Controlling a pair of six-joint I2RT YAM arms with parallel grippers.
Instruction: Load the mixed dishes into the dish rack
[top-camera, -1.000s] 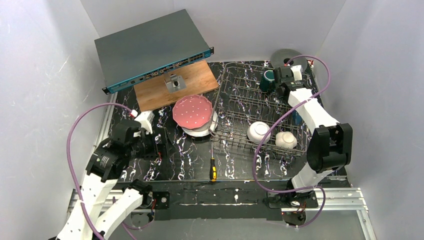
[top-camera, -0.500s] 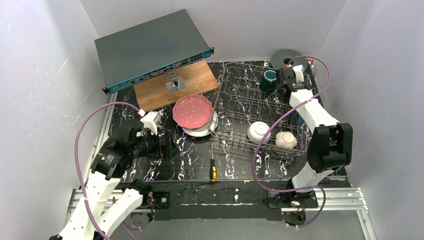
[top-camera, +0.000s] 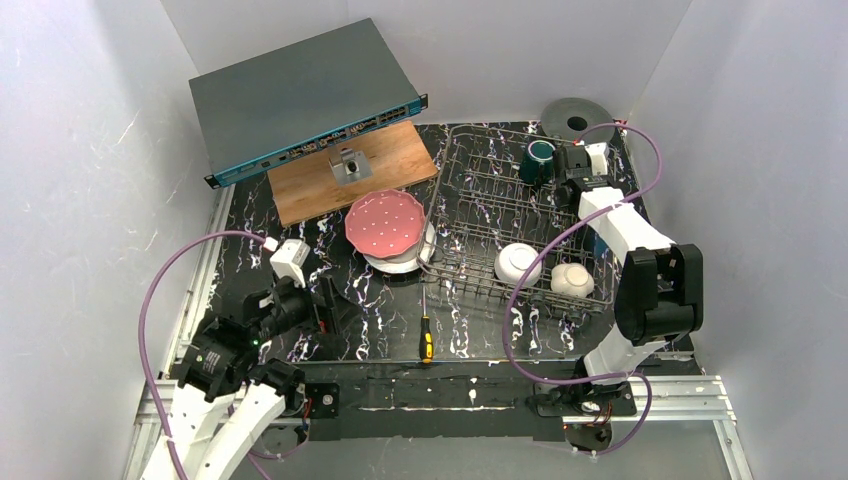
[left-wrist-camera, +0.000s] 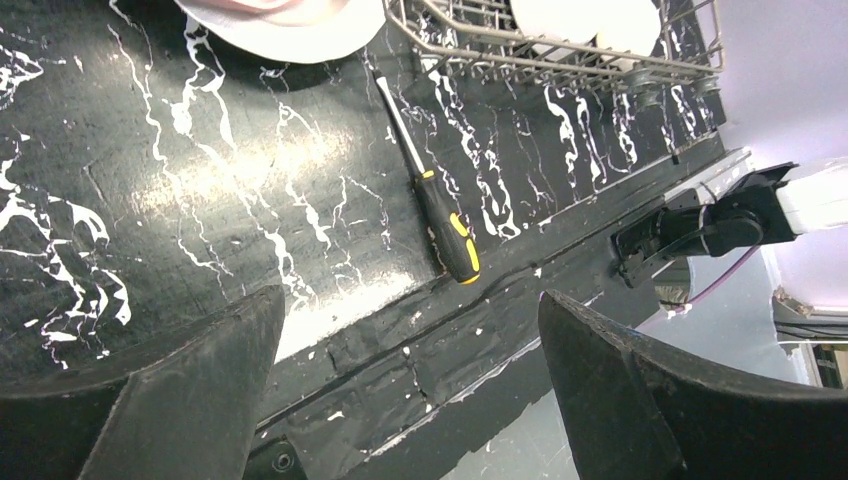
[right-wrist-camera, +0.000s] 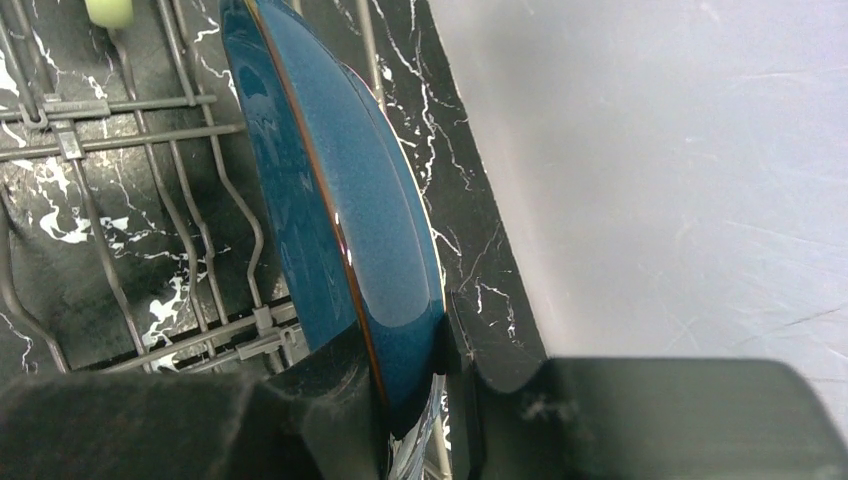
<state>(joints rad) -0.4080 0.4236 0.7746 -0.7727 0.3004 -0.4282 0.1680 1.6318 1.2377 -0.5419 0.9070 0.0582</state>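
The wire dish rack (top-camera: 480, 200) stands at the right of the table. It holds a dark teal mug (top-camera: 538, 160), a white bowl (top-camera: 517, 264) and a cream flower-shaped dish (top-camera: 571, 280). My right gripper (right-wrist-camera: 408, 345) is shut on the rim of the dark blue plate (right-wrist-camera: 340, 190), which stands on edge at the rack's right side, mostly hidden under the arm in the top view. The pink dotted plate (top-camera: 385, 222) lies on the white plate (top-camera: 402, 264) left of the rack. My left gripper (top-camera: 335, 300) is open and empty over the table's near left.
A yellow-and-black screwdriver (top-camera: 425, 335) lies near the front edge and also shows in the left wrist view (left-wrist-camera: 440, 215). A wooden board (top-camera: 300, 190) and a grey equipment box (top-camera: 300, 95) sit at the back left. A grey disc (top-camera: 577, 117) lies behind the rack. The right wall is close to the rack.
My left arm has turned a little, its gripper still open. My right gripper has moved slightly down with the blue plate.
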